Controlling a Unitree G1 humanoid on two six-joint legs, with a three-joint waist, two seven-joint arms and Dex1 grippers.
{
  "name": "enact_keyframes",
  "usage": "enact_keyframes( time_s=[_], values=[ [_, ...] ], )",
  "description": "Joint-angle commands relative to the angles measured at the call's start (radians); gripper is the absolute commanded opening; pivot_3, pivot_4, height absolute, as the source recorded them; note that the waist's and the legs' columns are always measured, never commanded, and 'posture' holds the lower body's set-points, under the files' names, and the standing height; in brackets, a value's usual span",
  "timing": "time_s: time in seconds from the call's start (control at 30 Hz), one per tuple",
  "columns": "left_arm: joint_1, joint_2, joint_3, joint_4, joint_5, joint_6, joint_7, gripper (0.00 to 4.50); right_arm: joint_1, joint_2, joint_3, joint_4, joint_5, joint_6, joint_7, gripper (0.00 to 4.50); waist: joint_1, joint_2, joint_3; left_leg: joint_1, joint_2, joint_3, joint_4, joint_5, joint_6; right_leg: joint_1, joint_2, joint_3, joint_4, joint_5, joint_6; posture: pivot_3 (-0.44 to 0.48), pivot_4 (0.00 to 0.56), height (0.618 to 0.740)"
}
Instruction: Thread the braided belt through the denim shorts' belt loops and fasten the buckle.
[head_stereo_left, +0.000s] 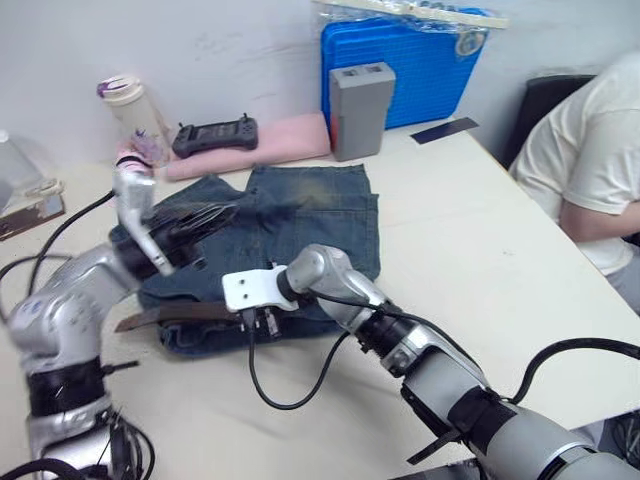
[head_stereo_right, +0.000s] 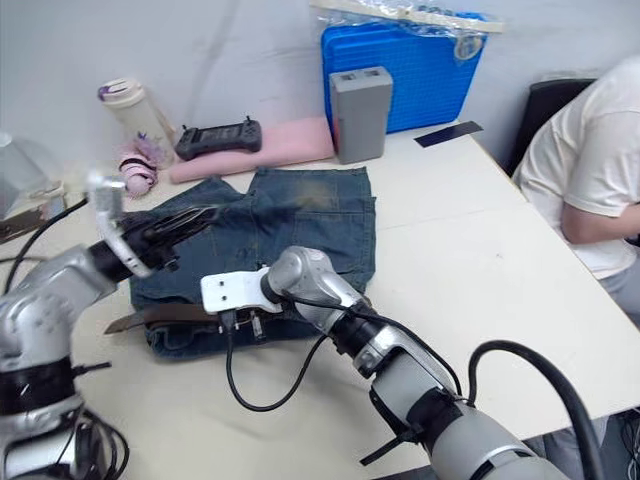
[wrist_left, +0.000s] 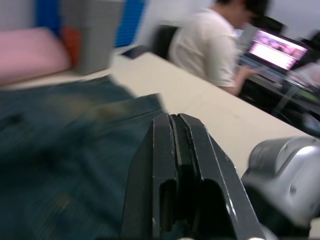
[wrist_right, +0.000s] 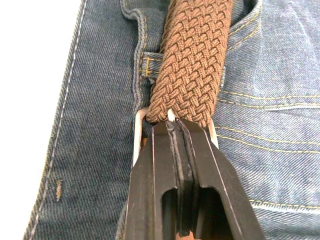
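My right gripper (wrist_right: 172, 125) pinched closed on the buckle (wrist_right: 140, 125) of the braided belt (wrist_right: 192, 60), one belt loop (wrist_right: 150, 65) beside it on the denim shorts (head_stereo_left: 300, 215), my left gripper (wrist_left: 175, 120) closed, empty, above the denim.

The denim shorts (head_stereo_left: 300, 215) are faded blue with yellowish worn patches and yellow stitching. The braided belt (wrist_right: 192, 55) is brown in a woven basket pattern, its buckle (wrist_right: 138, 131) silver. Behind lie a pink cloth (head_stereo_left: 262, 143), a blue ribbed case (head_stereo_left: 400, 60) and a grey box (head_stereo_left: 360, 108).
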Motion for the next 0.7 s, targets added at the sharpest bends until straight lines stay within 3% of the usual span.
enact_keyframes(
  time_s=[0.03,0.17,0.27,0.53,0.7],
  values=[
    [0.082,0.022,0.173,-0.127,-0.154,0.073,0.094,0.23,0.06,-0.049,0.043,-0.006,-0.012,0.098,0.027,0.02,0.013,-0.003,0.002,0.0,0.0,0.0,0.0,0.0,0.0,0.001,0.0,0.0,-0.001,0.0,0.0,0.0,0.15,0.676],
    [0.236,0.018,0.284,-0.184,-0.283,0.121,0.155,0.23,0.066,-0.055,0.045,-0.062,0.007,0.127,0.018,0.02,0.018,-0.004,0.005,0.0,-0.001,-0.002,-0.001,0.0,0.0,0.002,-0.001,-0.002,-0.003,0.0,0.0,0.0,0.15,0.676],
    [0.391,-0.02,0.313,-0.194,-0.294,0.111,0.169,0.23,0.061,-0.056,0.022,-0.121,0.042,0.17,0.025,0.87,0.013,-0.003,0.008,-0.001,-0.001,-0.002,-0.002,0.0,0.0,0.001,-0.001,-0.002,-0.004,0.0,0.0,0.0,0.15,0.676],
    [0.547,-0.091,0.343,-0.147,-0.384,0.058,0.232,0.23,0.045,-0.091,-0.041,-0.305,0.131,0.297,0.014,4.42,0.013,-0.011,0.018,-0.006,0.0,-0.004,-0.003,-0.001,0.0,-0.001,-0.001,-0.004,-0.01,0.0,0.0,0.0,0.15,0.676],
    [0.588,-0.111,0.348,-0.147,-0.467,0.03,0.284,0.23,0.042,-0.102,-0.087,-0.41,0.201,0.378,-0.007,4.47,0.009,-0.014,0.024,-0.013,0.001,-0.004,-0.003,-0.001,0.001,-0.008,0.0,-0.005,-0.011,0.0,0.0,0.0,0.15,0.676]
  ],
)
